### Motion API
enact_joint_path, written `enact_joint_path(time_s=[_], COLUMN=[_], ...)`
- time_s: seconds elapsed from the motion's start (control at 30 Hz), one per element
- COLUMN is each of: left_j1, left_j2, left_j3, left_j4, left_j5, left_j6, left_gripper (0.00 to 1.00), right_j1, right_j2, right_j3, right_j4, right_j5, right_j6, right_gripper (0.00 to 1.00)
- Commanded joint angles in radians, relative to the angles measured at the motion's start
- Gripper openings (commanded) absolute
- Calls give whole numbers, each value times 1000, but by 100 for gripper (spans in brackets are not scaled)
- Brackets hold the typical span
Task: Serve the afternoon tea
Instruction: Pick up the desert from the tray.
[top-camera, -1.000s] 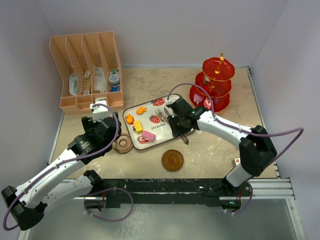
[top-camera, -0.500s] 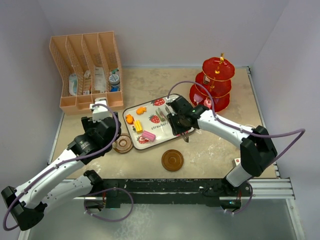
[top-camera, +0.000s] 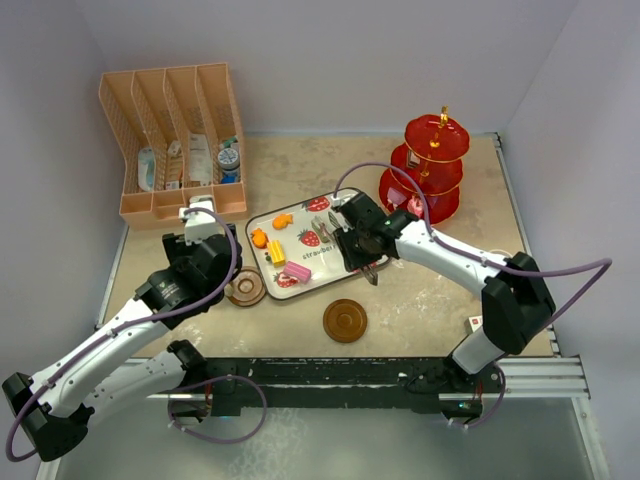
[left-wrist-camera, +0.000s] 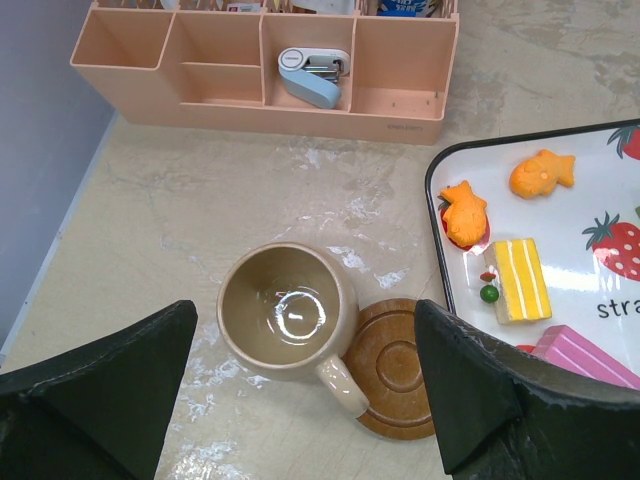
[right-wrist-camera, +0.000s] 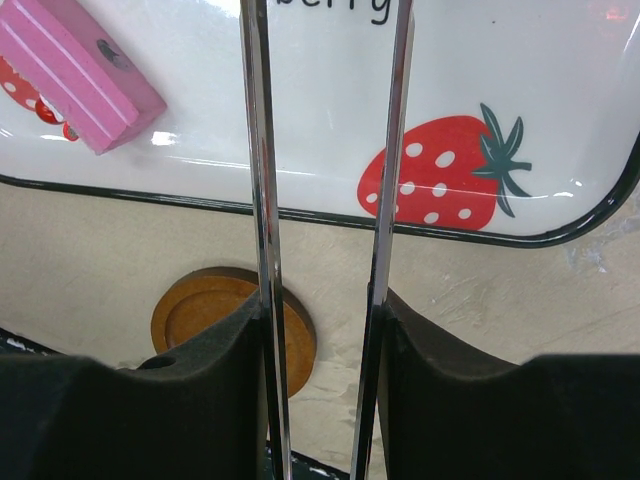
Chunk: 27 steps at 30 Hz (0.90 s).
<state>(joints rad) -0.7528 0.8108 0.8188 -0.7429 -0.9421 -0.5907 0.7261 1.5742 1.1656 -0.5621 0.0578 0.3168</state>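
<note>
In the left wrist view a tan mug (left-wrist-camera: 285, 310) stands on the table, its handle resting on the rim of a brown saucer (left-wrist-camera: 395, 365). My left gripper (left-wrist-camera: 305, 315) is open above the mug, one finger on either side, touching nothing. My right gripper (right-wrist-camera: 322, 320) is shut on metal tongs (right-wrist-camera: 258, 150), whose two arms reach out over the white strawberry tray (right-wrist-camera: 560, 236) near a pink cake (right-wrist-camera: 75, 75). The second saucer (top-camera: 345, 320) lies near the front. The red three-tier stand (top-camera: 432, 165) is at the back right. I cannot make out the pink mug.
The tray (top-camera: 340, 282) holds orange fish sweets (left-wrist-camera: 540, 172), a yellow cake slice (left-wrist-camera: 520, 278) and other small cakes. The peach divided rack (top-camera: 172, 140) stands at the back left, close behind my left gripper (top-camera: 215, 262). Walls close in the table's sides.
</note>
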Motion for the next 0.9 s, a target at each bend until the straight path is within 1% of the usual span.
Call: enact_joint_path(time_s=[0.0, 0.27, 0.37, 0.87], left_j1=[3, 3, 1, 2], left_j2=[-7, -3, -10, -4], left_j3=[26, 26, 26, 26], left_j4=[6, 13, 11, 11], left_j5=[-6, 5, 2, 0], left_j6=[-9, 1, -3, -3], left_gripper=[87, 87, 87, 87], right_j1=[11, 14, 15, 26], right_j2=[-9, 25, 27, 43], right_j3=[2, 1, -1, -4], right_j4=[8, 16, 21, 31], right_j5=[-14, -7, -6, -3], right_j6=[-35, -37, -29, -28], right_gripper=[42, 42, 40, 40])
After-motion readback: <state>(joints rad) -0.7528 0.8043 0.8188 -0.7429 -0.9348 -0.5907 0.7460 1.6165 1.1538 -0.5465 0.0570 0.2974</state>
